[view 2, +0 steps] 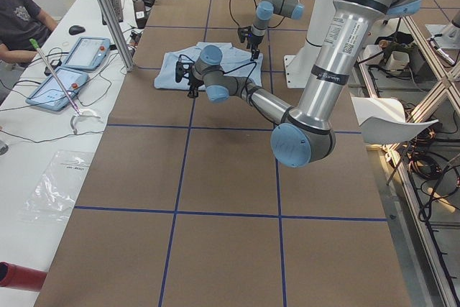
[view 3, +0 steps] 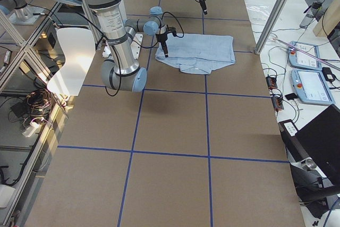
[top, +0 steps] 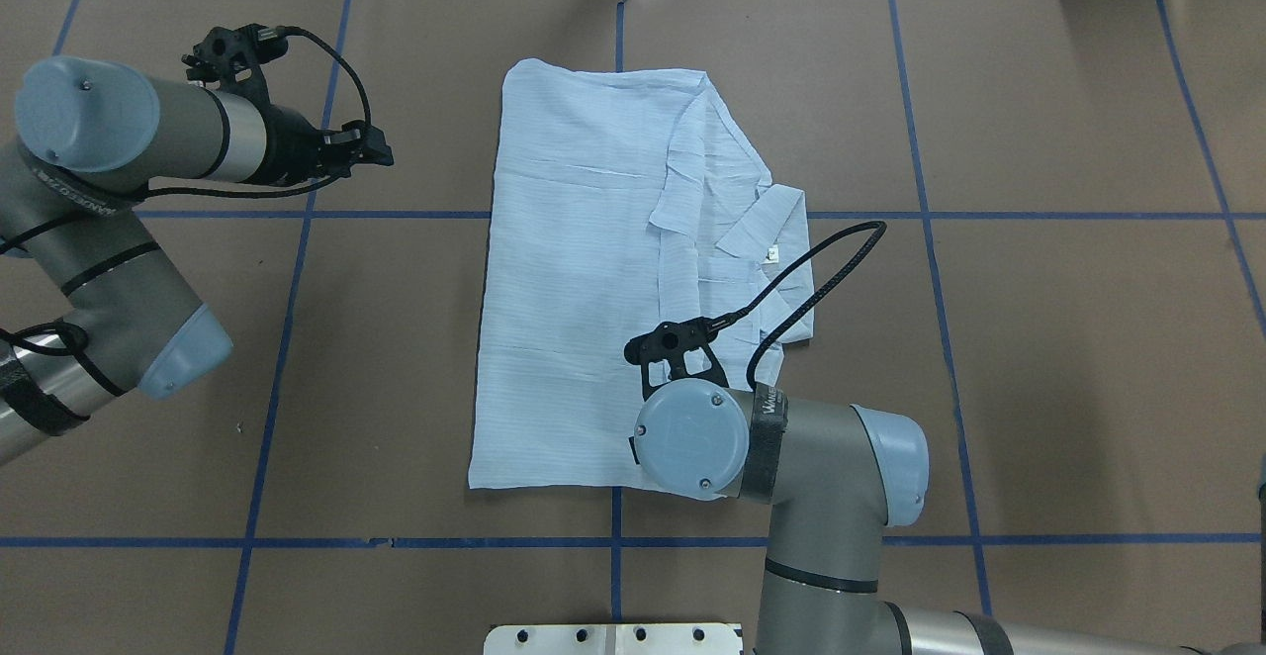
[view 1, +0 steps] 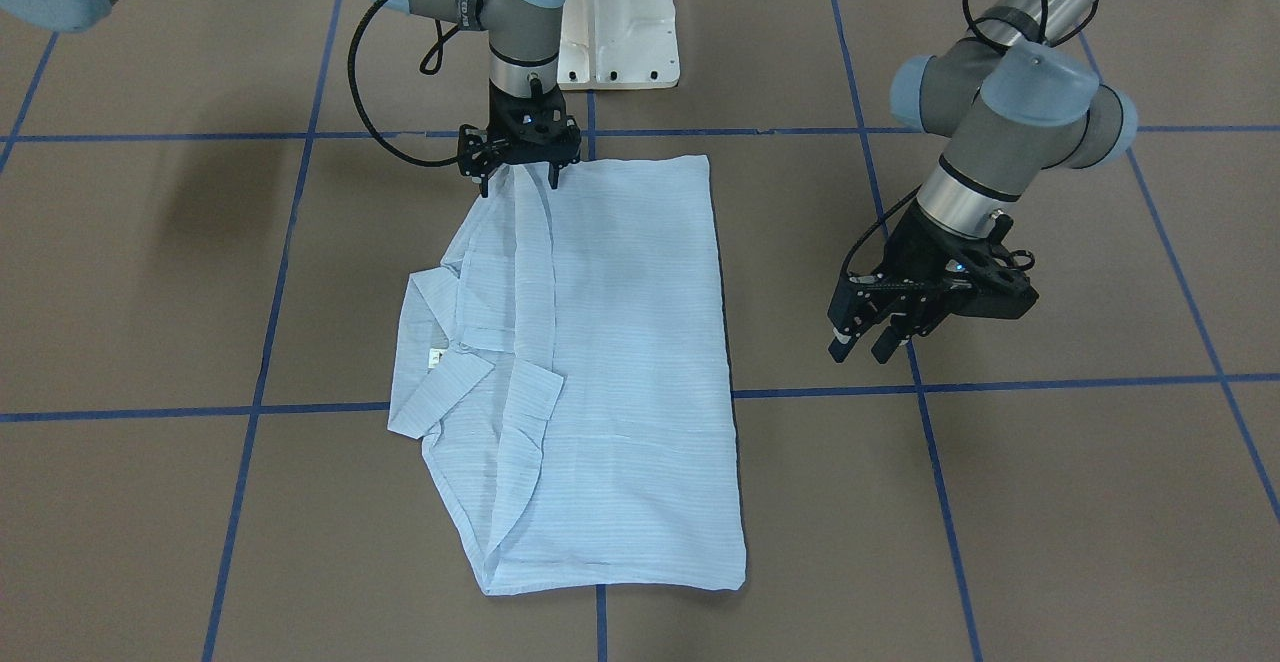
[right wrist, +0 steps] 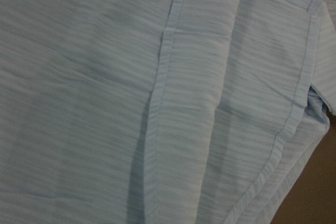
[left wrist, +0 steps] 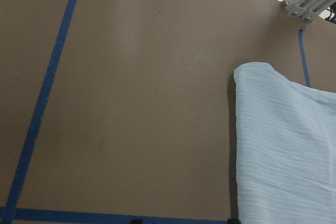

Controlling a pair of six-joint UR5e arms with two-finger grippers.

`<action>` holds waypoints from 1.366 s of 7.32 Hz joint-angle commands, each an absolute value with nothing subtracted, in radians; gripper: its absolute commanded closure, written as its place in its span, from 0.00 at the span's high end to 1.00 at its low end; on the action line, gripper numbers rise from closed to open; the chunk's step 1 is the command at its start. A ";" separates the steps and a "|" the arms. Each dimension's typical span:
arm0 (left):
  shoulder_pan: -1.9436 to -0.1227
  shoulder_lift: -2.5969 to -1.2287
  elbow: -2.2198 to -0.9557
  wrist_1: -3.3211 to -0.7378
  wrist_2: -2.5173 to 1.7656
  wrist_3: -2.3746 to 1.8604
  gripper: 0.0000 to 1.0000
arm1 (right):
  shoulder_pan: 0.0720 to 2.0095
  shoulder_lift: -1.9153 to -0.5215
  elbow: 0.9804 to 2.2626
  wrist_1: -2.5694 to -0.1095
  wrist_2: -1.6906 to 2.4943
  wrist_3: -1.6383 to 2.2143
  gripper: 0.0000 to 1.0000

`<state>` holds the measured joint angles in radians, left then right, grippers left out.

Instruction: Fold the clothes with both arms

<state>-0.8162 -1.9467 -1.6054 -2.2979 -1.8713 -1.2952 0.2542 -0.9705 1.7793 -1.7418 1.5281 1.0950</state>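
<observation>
While its fingers stand apart astride the corner of the shirt (view 1: 630, 362) nearest the base, the right gripper (view 1: 520, 187) points straight down, tips at the cloth's edge. The left gripper (view 1: 862, 350), also parted, hangs tilted over bare table (view 1: 1050, 502), well apart from the shirt's long straight edge. The shirt lies folded in a rectangle at mid-table, collar (view 1: 440, 397) toward the robot's right, with open brown surface on every side.
</observation>
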 commanded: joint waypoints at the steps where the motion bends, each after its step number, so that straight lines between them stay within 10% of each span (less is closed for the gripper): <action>1: -0.815 -1.947 -1.605 -2.298 -1.871 -1.298 0.62 | 0.256 -0.980 1.764 -1.753 1.528 1.059 1.00; 10: -0.811 -1.953 -1.629 -2.299 -1.871 -1.331 0.63 | 0.323 -1.233 1.982 -1.793 1.529 1.029 1.00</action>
<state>-0.8120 -1.9526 -1.6252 -2.2994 -1.8716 -1.3269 0.3092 -1.2440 1.9874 -1.7994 1.5323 1.0204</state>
